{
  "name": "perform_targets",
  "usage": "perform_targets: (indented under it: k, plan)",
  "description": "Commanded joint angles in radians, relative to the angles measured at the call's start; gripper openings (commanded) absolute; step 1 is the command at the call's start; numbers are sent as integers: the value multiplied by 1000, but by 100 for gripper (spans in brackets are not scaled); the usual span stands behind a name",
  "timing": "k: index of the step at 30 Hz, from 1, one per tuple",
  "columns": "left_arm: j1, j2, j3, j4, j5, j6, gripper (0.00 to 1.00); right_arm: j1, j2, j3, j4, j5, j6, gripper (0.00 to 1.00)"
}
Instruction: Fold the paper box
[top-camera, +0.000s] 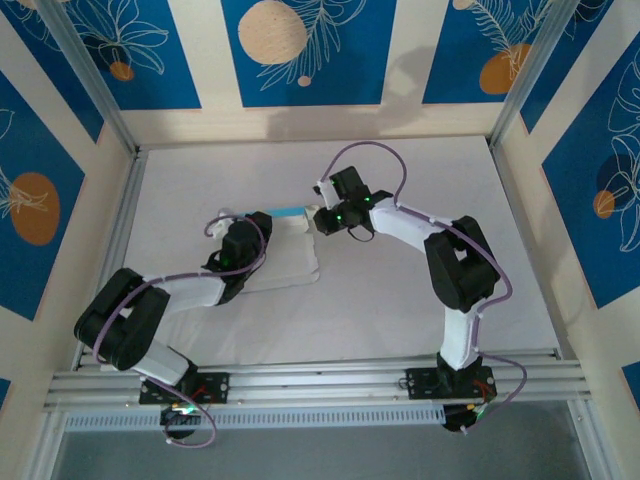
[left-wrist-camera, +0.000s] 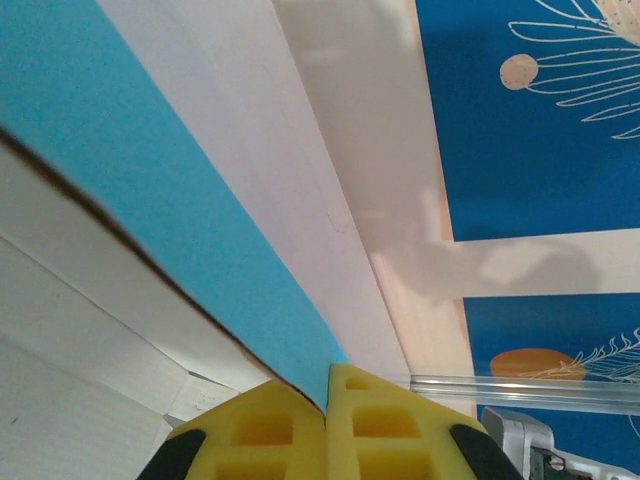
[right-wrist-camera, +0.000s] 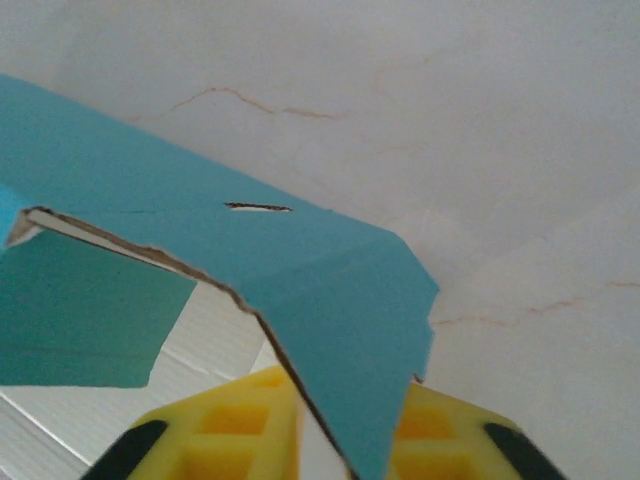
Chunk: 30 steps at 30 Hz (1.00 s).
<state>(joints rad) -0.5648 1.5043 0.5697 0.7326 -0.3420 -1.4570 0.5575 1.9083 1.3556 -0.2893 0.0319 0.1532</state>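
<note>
I work on a white table, matt and bare around the card. Close under my right wrist it shows thin brownish hairline marks. A grey metal rail runs along its left side and a double rail crosses the near edge, where my bases are bolted. The left wall is cream with blue panels. The back wall carries three blue panels with pale leaf drawings and round orange or peach discs. The right wall is cream and blue as well. Two slanted aluminium posts stand at the back corners.

I count two arms, two grippers, two purple cables and one paper box.

My left gripper reaches in from the left. In the left wrist view its two yellow pads are pressed together with the blue edge of the paper box pinched between them.

The box lies a little left of the table's middle, between my two grippers. Its white side spreads flat toward me and a light-blue strip lifts along its far edge.

My right gripper meets that far edge from the right. A blue flap of the box with one small slit runs down between its yellow pads. The flap hides the gap, so I cannot tell whether they press on it.
</note>
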Motion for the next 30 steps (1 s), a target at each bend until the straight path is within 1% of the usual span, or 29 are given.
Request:
perform_targets:
  k: [1,3,6,13,16,18,21,23,25,27,28,30]
  plan:
    - [5,8,-5,-34,7,-5,3,17,-4,21,-46,-45,70,11]
    - [6,15,-13,-24,6,-8,2,22,-5,24,-59,-55,103,9]
    - [5,22,-19,-18,7,-14,2,21,-16,28,-62,-80,152,10]
    - [6,17,-19,-16,9,-14,2,8,10,108,-120,-138,287,10]
    - [5,16,-17,-22,8,-17,2,6,25,135,-145,-133,296,9]
    - [6,13,-15,-28,8,-22,2,6,30,140,-152,-116,268,9]
    - [9,3,-3,-62,6,-25,2,5,8,107,-123,-92,172,17]
    - [11,-11,11,-118,3,-28,2,-5,-47,31,-42,-95,124,22]
    - [16,-22,35,-186,-3,-36,1,-27,-97,-40,42,-103,98,30]
    - [21,-20,48,-214,-3,-40,1,-46,-115,-77,86,-128,70,39]
    - [22,-17,56,-213,2,-42,1,-53,-111,-77,88,-128,53,41]
    - [23,-10,64,-211,9,-41,1,-55,-94,-62,71,-131,-1,43]
